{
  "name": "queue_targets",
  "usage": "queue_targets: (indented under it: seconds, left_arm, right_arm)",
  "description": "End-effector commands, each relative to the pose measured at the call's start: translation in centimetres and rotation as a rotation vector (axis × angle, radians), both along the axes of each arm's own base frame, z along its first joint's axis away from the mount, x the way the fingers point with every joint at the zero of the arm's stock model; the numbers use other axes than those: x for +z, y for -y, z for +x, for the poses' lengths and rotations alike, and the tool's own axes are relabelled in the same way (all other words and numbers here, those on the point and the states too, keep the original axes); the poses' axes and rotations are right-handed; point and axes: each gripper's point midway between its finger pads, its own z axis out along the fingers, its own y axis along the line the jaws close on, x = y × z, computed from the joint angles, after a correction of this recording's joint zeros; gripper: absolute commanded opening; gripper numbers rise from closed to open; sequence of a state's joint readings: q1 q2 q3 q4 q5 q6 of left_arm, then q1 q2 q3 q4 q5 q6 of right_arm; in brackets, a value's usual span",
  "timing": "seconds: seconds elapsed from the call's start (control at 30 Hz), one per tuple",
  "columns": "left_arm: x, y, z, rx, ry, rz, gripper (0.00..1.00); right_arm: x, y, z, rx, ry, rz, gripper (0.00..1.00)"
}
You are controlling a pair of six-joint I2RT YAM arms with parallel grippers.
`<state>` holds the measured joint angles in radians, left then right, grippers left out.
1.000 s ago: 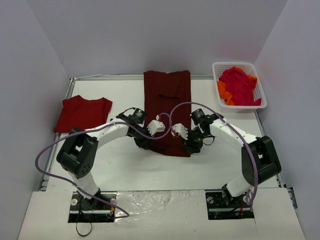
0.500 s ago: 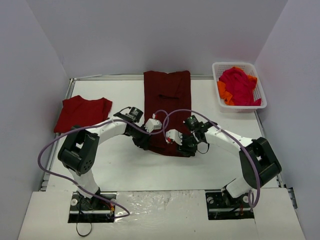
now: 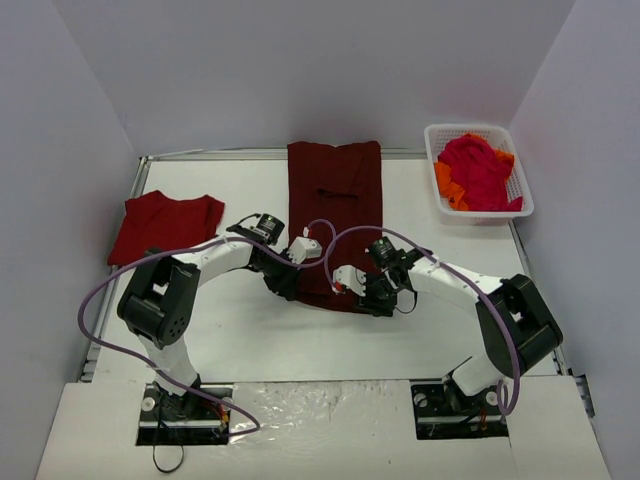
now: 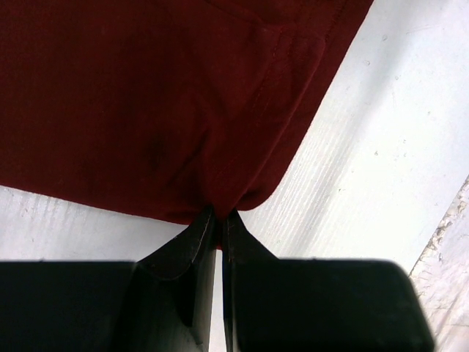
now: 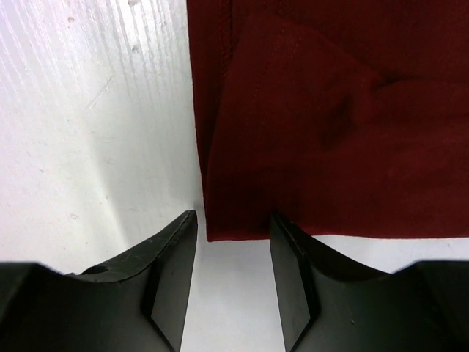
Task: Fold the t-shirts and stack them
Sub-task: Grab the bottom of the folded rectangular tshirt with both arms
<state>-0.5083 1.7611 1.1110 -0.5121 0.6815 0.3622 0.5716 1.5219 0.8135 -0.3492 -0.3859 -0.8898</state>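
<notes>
A dark maroon t-shirt (image 3: pixel 335 200) lies as a long folded strip down the middle of the table. My left gripper (image 3: pixel 287 284) is at its near left corner, shut on the hem there (image 4: pixel 218 214). My right gripper (image 3: pixel 374 299) is at the near right corner, open, with the maroon cloth's corner (image 5: pixel 234 183) lying just beyond the gap between its fingertips (image 5: pixel 233 217). A brighter red t-shirt (image 3: pixel 165 226) lies folded flat at the left. Crimson (image 3: pixel 478 168) and orange (image 3: pixel 447 184) t-shirts are bunched in the basket.
The white lattice basket (image 3: pixel 470 128) stands at the back right corner. Purple cables loop over both arms above the maroon shirt's near end. White tabletop (image 3: pixel 250 335) lies between the shirt and the arm bases; grey walls close the back and sides.
My right gripper has moved left and down to the maroon shirt's near right corner. The left gripper has kept its grip on the near left corner and shifted only slightly.
</notes>
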Motion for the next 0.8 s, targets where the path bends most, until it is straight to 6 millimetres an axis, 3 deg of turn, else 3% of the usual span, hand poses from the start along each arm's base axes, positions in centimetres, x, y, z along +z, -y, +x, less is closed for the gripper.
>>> queue_targets:
  seconds: [0.0, 0.4, 0.77]
  left_arm:
    - [1.5, 0.8, 0.7, -0.013, 0.010, -0.045, 0.02]
    - [1.2, 0.7, 0.7, -0.015, 0.005, -0.035, 0.02]
    - [1.9, 0.6, 1.0, -0.019, 0.017, -0.028, 0.02]
  right_arm:
    - [-0.8, 1.2, -1.1, 0.000, -0.025, -0.059, 0.40]
    - [-3.2, 1.7, -1.0, -0.014, -0.042, -0.109, 0.41]
    - [-3.3, 1.1, 0.1, -0.059, -0.036, -0.120, 0.09]
